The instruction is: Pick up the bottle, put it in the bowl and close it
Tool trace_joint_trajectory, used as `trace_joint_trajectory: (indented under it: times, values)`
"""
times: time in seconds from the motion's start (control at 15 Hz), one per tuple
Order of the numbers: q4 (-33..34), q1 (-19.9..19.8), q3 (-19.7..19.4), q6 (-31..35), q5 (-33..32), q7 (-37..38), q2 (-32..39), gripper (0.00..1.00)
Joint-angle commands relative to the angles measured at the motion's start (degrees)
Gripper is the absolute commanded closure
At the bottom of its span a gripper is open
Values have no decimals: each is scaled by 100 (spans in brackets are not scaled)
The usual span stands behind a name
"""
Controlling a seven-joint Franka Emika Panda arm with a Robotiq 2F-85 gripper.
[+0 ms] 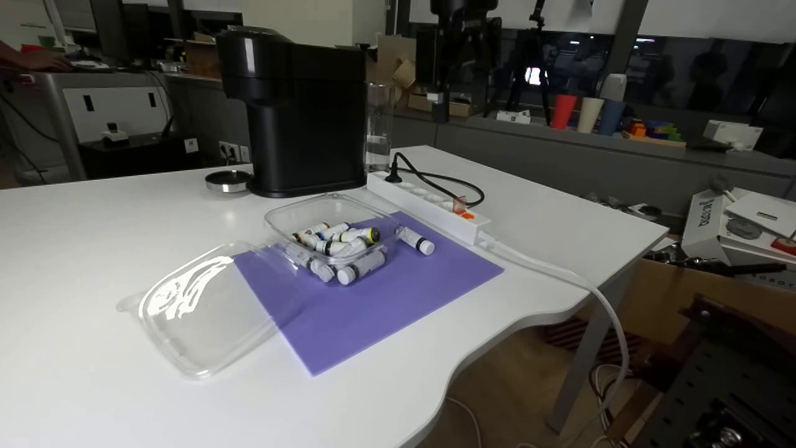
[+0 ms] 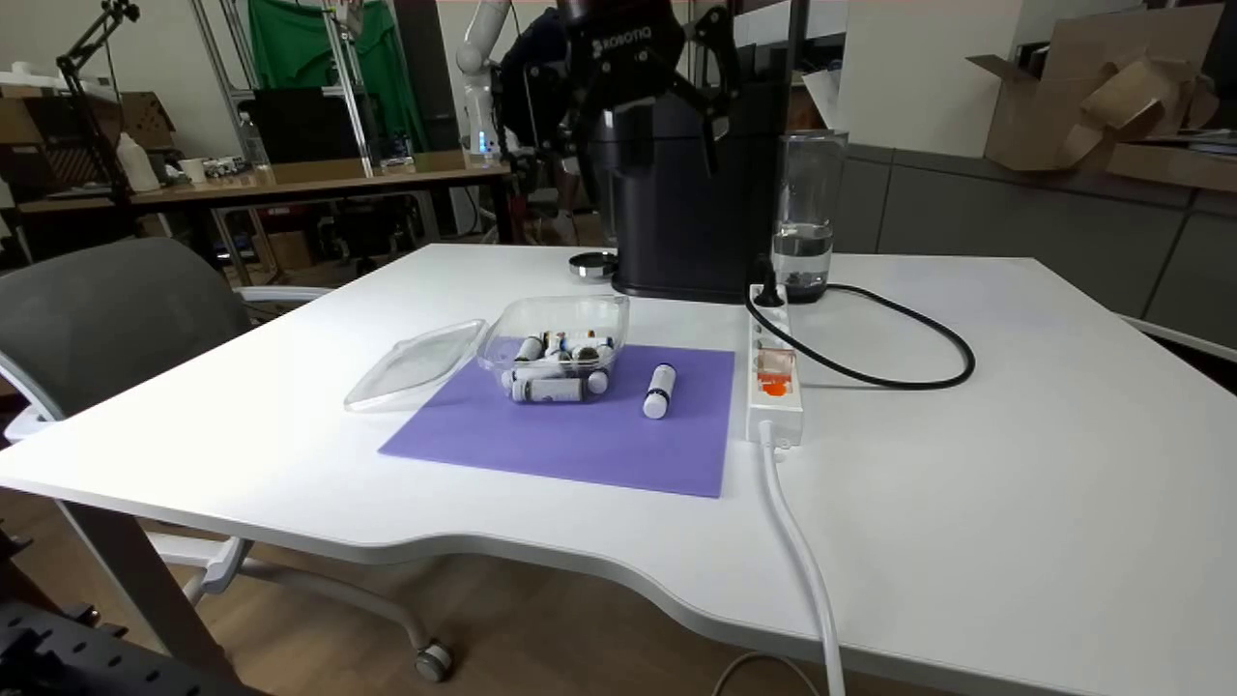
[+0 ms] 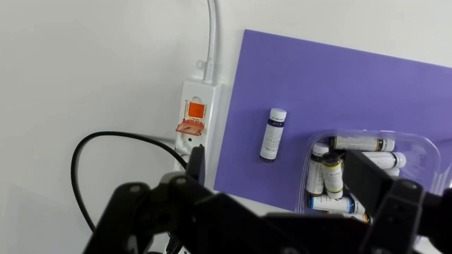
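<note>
white-capped bottle (image 3: 272,137) lengthwise beside power strip (image 3: 208,116), cap (image 3: 278,115) away from black machine (image 1: 305,118)

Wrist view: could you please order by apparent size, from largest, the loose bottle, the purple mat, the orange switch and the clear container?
Purple mat, cut off by the frame
Clear container, partly hidden
Loose bottle
Orange switch

Black tool (image 3: 278,169), pale ROBOTIQ lettering (image 2: 621,41), round grey pivots (image 3: 180,180).
</note>
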Motion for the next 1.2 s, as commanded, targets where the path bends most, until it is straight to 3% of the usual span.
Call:
trace_joint_trajectory:
  times: [0.0,0.47,1.13]
  values:
    - [9,-17,19,-13,6,-5,-13,0]
    - [146,-40,25,290,633,-356,859,0]
    - [852,-171,53,563,742,-218,2462,0]
